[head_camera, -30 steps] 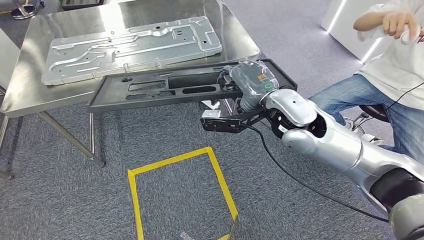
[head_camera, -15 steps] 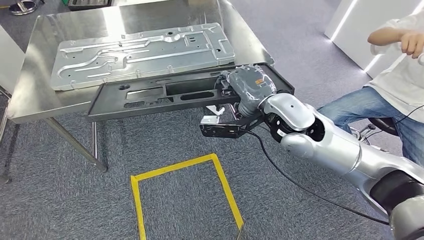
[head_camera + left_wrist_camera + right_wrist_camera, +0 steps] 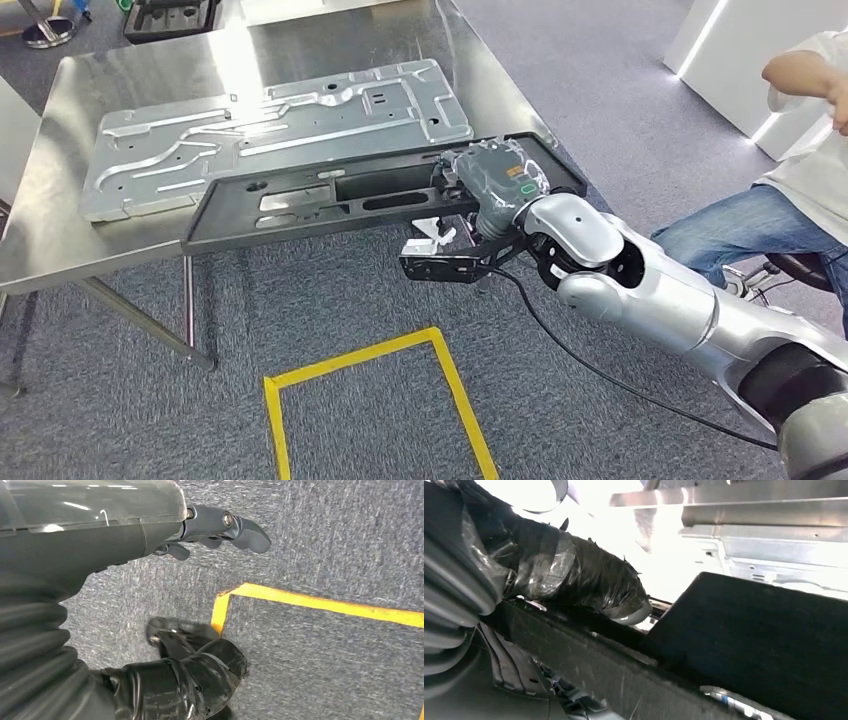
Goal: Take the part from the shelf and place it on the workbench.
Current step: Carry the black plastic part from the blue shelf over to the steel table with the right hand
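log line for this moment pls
phase: carrying | right hand: holds black part by its end, partly over workbench edge | left hand: holds nothing, over carpet | silver panel: on workbench

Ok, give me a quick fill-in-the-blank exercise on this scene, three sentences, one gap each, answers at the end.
1. The black part is held by the robot's ____ hand.
2. On the steel workbench already lies a ____ metal panel.
3. The tape on the carpet is ____ in colour.

Missing words: right; silver; yellow
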### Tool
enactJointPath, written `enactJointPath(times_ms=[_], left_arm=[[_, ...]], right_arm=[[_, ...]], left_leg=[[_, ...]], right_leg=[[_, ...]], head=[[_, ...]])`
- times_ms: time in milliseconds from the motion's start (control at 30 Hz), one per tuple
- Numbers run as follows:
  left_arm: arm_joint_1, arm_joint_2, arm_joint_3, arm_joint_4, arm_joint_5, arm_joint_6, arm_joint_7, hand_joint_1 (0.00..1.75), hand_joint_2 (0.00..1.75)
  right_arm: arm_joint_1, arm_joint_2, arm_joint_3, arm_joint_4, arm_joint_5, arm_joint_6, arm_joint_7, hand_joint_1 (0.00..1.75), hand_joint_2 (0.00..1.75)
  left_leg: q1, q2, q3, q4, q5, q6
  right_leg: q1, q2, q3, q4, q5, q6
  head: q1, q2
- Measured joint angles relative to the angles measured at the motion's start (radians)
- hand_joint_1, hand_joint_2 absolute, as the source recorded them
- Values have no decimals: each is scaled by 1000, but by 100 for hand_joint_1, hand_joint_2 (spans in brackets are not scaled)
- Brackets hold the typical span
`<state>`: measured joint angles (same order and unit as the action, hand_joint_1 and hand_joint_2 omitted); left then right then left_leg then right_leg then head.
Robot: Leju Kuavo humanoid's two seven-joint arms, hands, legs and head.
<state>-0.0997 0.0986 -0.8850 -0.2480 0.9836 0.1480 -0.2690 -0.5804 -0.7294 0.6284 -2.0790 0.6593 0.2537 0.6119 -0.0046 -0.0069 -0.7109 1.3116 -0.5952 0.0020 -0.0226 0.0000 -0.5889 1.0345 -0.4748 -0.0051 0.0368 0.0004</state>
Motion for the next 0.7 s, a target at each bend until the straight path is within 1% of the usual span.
enactJointPath(times_ms=[33, 67, 100, 133, 167, 200, 233, 267, 300, 333, 367, 400, 433, 467, 500, 533, 567, 600, 633, 667, 700], left_arm=[[2, 0, 0, 0, 0, 0, -1, 0, 175], [4, 0, 0, 0, -1, 1, -1, 0, 175], [6, 0, 0, 0, 0, 1, -2, 0, 175], [8, 1, 0, 0, 0, 1, -3, 0, 175], [9, 4, 0, 1, 0, 1, -3, 0, 175], [10, 6, 0, 1, 0, 2, -4, 0, 175], [11, 7, 0, 2, 0, 2, -4, 0, 175], [11, 9, -1, 2, 0, 3, -4, 0, 175], [11, 9, -1, 2, 1, 3, -5, 0, 175], [10, 8, -1, 2, 1, 3, -6, 0, 175], [10, 8, -1, 2, 1, 3, -6, 0, 175], [9, 8, -1, 2, 2, 3, -7, 0, 175], [8, 8, -1, 2, 1, 3, -7, 0, 175], [7, 8, -1, 2, 1, 3, -7, 0, 175], [7, 8, -1, 2, 0, 3, -7, 0, 175], [7, 7, -1, 2, 0, 3, -7, 0, 175], [8, 7, -1, 2, 0, 3, -7, 0, 175], [9, 7, -1, 2, 0, 3, -7, 0, 175], [10, 6, -1, 2, -1, 2, -7, 0, 175], [10, 6, -1, 2, -1, 2, -7, 0, 175], [9, 7, -1, 2, -1, 1, -7, 0, 175]], right_arm=[[1, 0, 0, 1, 6, 3, -3, 175, 175], [1, 0, 0, 2, 11, 6, -5, 175, 175], [1, 0, 0, 4, 17, 7, -7, 175, 175], [2, 0, 0, 5, 20, 7, -8, 175, 175], [2, 0, 1, 7, 22, 8, -9, 175, 175], [3, 1, 1, 9, 24, 8, -10, 175, 175], [4, 1, 2, 10, 25, 8, -12, 175, 175], [4, 2, 3, 11, 25, 8, -13, 175, 175], [4, 2, 3, 12, 26, 9, -14, 175, 175], [4, 2, 3, 13, 26, 9, -14, 175, 175], [1, 2, 3, 14, 26, 9, -14, 175, 175], [-1, 2, 3, 15, 26, 8, -14, 175, 175], [-1, 2, 3, 15, 26, 8, -14, 175, 175], [-1, 2, 3, 16, 26, 9, -14, 175, 175], [0, 2, 4, 17, 26, 9, -14, 175, 175], [2, 2, 4, 18, 26, 9, -14, 175, 175], [3, 2, 4, 19, 26, 9, -14, 175, 175], [3, 2, 4, 20, 26, 9, -15, 175, 175], [3, 2, 4, 21, 27, 9, -16, 175, 175], [3, 3, 5, 23, 32, 10, -19, 175, 175], [2, 3, 7, 25, 40, 14, -26, 175, 175]], left_leg=[[-1, 0, -27, 8, -18, 1], [-2, 0, -39, -16, -15, 6], [-6, 0, -37, -67, 14, 14], [-12, 0, -26, -136, 71, 27], [-20, -5, -14, -198, 132, 42], [-27, -11, 0, -246, 180, 55], [-31, -17, 12, -275, 211, 65], [-33, -21, 23, -287, 217, 70], [-31, -20, 39, -301, 216, 71], [-28, -18, 55, -314, 216, 72], [-25, -17, 70, -325, 214, 73], [-23, -16, 85, -332, 210, 73], [-22, -16, 96, -335, 202, 75], [-22, -16, 106, -335, 192, 75], [-22, -17, 116, -335, 181, 74], [-22, -17, 128, -333, 170, 73], [-21, -18, 142, -331, 157, 71], [-20, -19, 157, -328, 142, 68], [-18, -20, 171, -323, 126, 64], [-17, -20, 185, -314, 109, 58], [-17, -21, 191, -307, 94, 52]], right_leg=[[1, 1, 16, 0, -12, -1], [2, 2, 33, -1, -25, -1], [4, 4, 51, -2, -37, -1], [4, 5, 64, -4, -48, 0], [5, 7, 78, -6, -60, 2], [6, 9, 89, -10, -69, 6], [6, 12, 101, -17, -75, 11], [8, 15, 112, -19, -74, 18], [9, 17, 116, -16, -70, 23], [8, 16, 114, -1, -61, 27], [8, 15, 98, 33, -54, 31], [7, 13, 69, 80, -57, 34], [5, 11, 31, 135, -72, 36], [4, 10, -9, 185, -99, 40], [2, 10, -46, 219, -133, 43], [0, 9, -72, 229, -159, 47], [-2, 8, -84, 212, -165, 52], [-6, 7, -84, 170, -144, 56], [-9, 4, -76, 113, -90, 62], [-11, 0, -68, 63, -33, 63], [-10, -5, -58, 30, 8, 59]], head=[[0, 0], [0, 0], [0, 0], [0, 0], [0, 0], [0, 0], [0, 0], [1, 0], [1, 0], [2, 0], [2, 0], [2, 0], [2, 0], [2, 0], [2, 0], [2, 0], [2, 0], [2, 0], [2, 0], [2, 0], [2, 0]])
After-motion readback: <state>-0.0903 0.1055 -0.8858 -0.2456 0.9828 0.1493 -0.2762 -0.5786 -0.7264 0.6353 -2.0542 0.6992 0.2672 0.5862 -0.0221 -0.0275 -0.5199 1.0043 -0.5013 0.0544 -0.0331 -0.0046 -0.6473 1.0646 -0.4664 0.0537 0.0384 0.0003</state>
